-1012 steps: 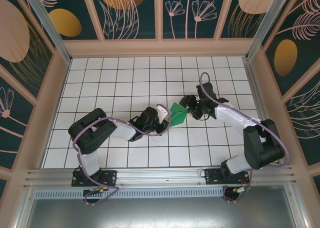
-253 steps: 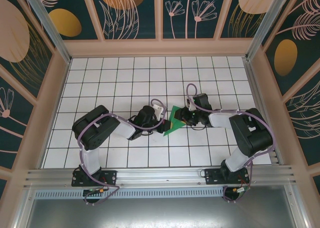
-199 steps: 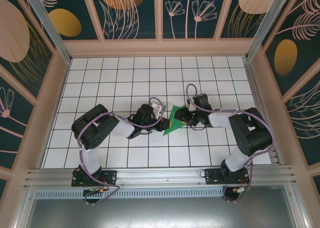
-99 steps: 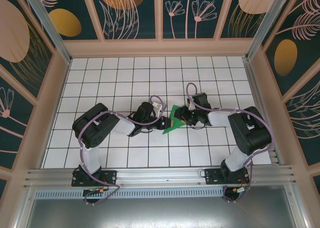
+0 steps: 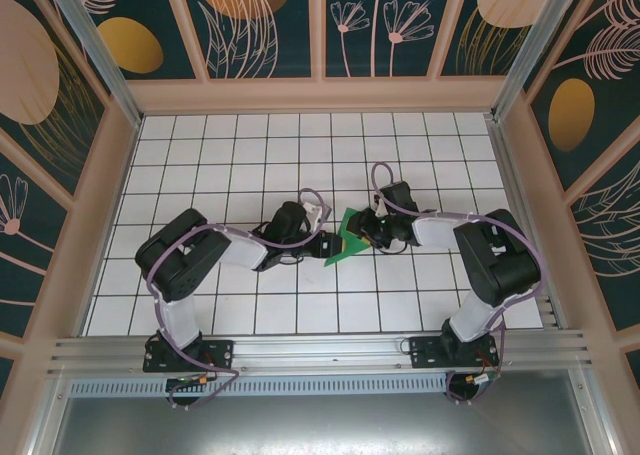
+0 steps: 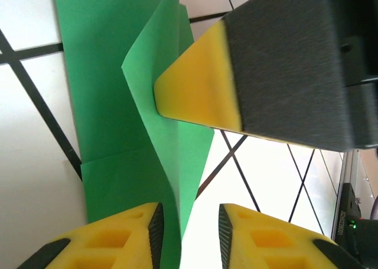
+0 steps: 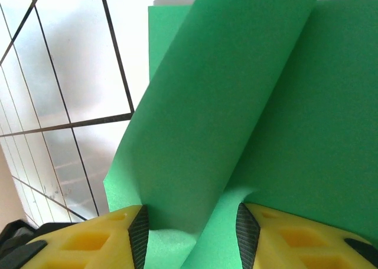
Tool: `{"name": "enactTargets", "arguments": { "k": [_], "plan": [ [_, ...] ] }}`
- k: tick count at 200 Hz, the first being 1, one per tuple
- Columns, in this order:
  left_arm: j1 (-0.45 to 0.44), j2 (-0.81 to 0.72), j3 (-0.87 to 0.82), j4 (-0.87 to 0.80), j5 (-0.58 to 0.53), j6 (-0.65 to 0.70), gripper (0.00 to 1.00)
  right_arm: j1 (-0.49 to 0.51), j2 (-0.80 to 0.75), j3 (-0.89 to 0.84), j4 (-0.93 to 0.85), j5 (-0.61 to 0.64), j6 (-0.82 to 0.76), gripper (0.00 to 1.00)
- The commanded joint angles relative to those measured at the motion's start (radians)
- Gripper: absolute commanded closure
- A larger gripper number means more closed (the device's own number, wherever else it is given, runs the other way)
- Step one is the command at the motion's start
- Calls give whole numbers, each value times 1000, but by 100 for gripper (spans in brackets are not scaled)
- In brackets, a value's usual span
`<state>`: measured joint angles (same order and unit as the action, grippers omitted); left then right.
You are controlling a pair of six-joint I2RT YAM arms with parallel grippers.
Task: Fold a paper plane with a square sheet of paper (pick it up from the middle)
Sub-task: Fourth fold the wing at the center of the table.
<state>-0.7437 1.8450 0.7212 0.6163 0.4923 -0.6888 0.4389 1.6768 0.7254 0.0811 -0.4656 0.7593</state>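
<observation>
The left hand has its two yellow fingers spread. A standing flap of the square sheet of paper rises through the gap between them, and nothing is pinched. A yellow fingertip of the other arm presses against the side of that same flap, just beyond the left fingers.

The right hand has its fingers part-way apart around a curled fold of the green sheet. The paper meets both pads, but it cannot be told whether they really bear on it or merely cradle it.

Outward from the two hands, the rest of the sheet lies flat on the white tiles, already part-folded, with a point toward the near-left. It sits about the middle of the table, a little toward the near edge, with the two hands facing each other across it.

The sheet looks thin, very light and limp. It will likely bow under its own weight, slide easily on the smooth tiles and keep any crease pressed into it. A hard squeeze or a sideways tug would probably crumple or tear it. The raised ridge near the sheet's middle seems the soundest place to grip, with a gentle, square pinch. A free corner would flop and twist the fold out of line.
</observation>
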Motion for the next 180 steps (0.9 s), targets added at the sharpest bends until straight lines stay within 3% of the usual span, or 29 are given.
{"name": "enactTargets", "arguments": {
  "k": [1, 44, 98, 139, 180],
  "plan": [
    [9, -83, -27, -45, -73, 10, 64, -2, 77, -21, -132, 154, 6, 53],
    [7, -160, -44, -42, -117, -60, 64, 1, 109, -3, -181, 183, 30, 52],
    [-12, -116, 11, -66, -62, -60, 74, 11, 138, 20, -234, 227, 43, 50],
    [-15, -58, 40, -79, -30, -66, 75, 14, 158, 28, -254, 249, 48, 52],
    [-15, -44, 48, -116, -83, -64, 75, 15, 180, 33, -278, 266, 57, 53]
  ]
}}
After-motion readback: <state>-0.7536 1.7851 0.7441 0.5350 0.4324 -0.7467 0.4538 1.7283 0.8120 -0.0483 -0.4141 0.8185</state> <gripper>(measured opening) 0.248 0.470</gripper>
